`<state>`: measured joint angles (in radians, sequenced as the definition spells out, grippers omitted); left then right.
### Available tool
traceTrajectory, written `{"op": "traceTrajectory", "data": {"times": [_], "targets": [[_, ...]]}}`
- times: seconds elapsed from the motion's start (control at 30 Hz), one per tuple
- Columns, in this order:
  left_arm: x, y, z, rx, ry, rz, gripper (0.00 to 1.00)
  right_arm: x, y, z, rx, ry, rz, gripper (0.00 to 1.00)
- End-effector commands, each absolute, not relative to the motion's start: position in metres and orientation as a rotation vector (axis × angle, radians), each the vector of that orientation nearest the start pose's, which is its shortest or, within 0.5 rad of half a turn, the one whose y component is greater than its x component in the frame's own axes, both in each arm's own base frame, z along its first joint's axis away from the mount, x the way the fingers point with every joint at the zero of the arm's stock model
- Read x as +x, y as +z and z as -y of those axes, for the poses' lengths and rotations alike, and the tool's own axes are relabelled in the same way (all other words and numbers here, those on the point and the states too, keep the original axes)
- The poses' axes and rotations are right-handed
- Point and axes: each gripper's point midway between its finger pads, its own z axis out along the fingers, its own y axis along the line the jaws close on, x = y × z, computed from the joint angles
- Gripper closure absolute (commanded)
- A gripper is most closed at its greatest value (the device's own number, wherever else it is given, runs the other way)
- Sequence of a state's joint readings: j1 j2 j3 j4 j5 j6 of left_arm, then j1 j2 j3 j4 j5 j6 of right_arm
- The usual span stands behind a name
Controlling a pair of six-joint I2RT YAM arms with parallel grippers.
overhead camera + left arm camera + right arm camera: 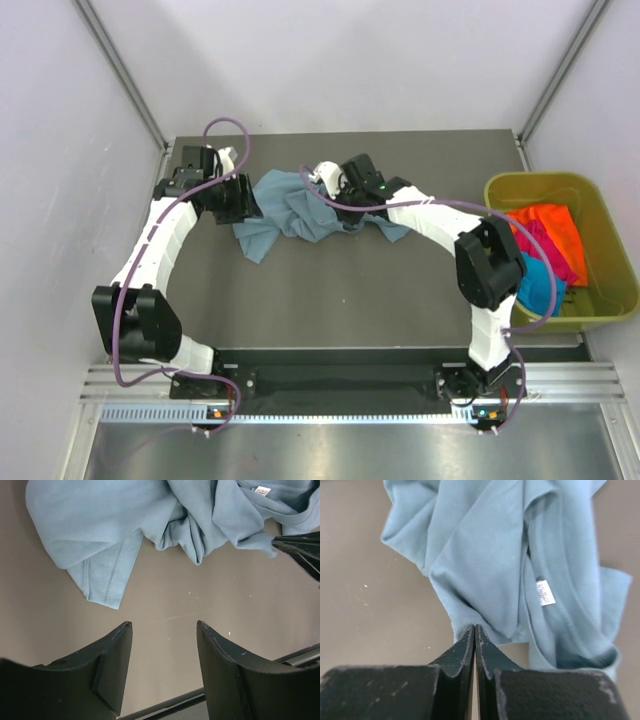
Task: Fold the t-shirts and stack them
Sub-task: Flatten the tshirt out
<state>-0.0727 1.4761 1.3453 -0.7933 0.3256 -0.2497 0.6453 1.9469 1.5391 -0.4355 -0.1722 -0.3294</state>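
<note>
Scene: one grey-blue t-shirt (290, 212) of soft cloth lies crumpled on the far middle of the dark matte tabletop (350, 290). It is bunched into a rope-like heap, and its long axis runs left to right between the two arms. Its small white neck tag (545, 592) faces up, towards the right end.

Other tees are in the olive-yellow plastic bin (540, 182) at the right edge: the orange t-shirt (555, 225), magenta t-shirt (535, 245) and turquoise t-shirt (535, 280), all unfolded.

Right gripper (474, 630): fingers pressed fully together, tips meeting a fold at the shirt's near edge. It reads as a pinch on thin cloth.

Left gripper (164, 630): fingers apart, nothing between them, hovering over bare tabletop just beside the shirt's left end.

Key relation: from the left gripper the cloth lies ahead and slightly left. The nearest part is a flat panel with a stitched hem, its corner pointing back at the fingers. The left arm is the nearer one to that end; the right arm is occupied.

Judgement: spreading step, not yet folding. The left gripper should advance onto the hem corner, then the arms pull apart along the heap's axis.

Risk: a thin pinch may slip.
</note>
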Motion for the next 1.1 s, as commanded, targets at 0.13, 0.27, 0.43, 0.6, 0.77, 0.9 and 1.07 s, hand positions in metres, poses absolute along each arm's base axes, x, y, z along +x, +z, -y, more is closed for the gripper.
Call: {"op": "traceTrajectory", "data": {"times": [0.13,0.27,0.43,0.6,0.77,0.9,1.07], "targets": [[0.345,0.204,0.094,-0.076,-0.569,-2.451,0.43,0.413,0.206,-0.320,-1.112,0.292,-1.876,1.00],[0.326,0.161,0.094,-0.132,-0.563,-2.566,0.38,0.444,0.280,-0.305,-1.020,0.223,-1.732,1.00],[0.338,0.146,0.095,-0.147,-0.558,-2.630,0.35,0.474,0.353,-0.280,-0.907,0.157,-1.613,1.00],[0.356,0.153,0.102,-0.179,-0.608,-2.612,0.36,0.448,0.289,-0.305,-1.029,0.324,-1.739,0.57],[0.365,0.162,0.101,-0.181,-0.597,-2.575,0.36,0.386,0.191,-0.341,-1.205,0.503,-1.934,0.52],[0.366,0.170,0.095,-0.163,-0.560,-2.547,0.36,0.356,0.143,-0.349,-1.278,0.568,-2.030,0.45],[0.365,0.174,0.095,-0.171,-0.570,-2.529,0.35,0.355,0.111,-0.351,-1.290,0.517,-2.097,0.44]]}}
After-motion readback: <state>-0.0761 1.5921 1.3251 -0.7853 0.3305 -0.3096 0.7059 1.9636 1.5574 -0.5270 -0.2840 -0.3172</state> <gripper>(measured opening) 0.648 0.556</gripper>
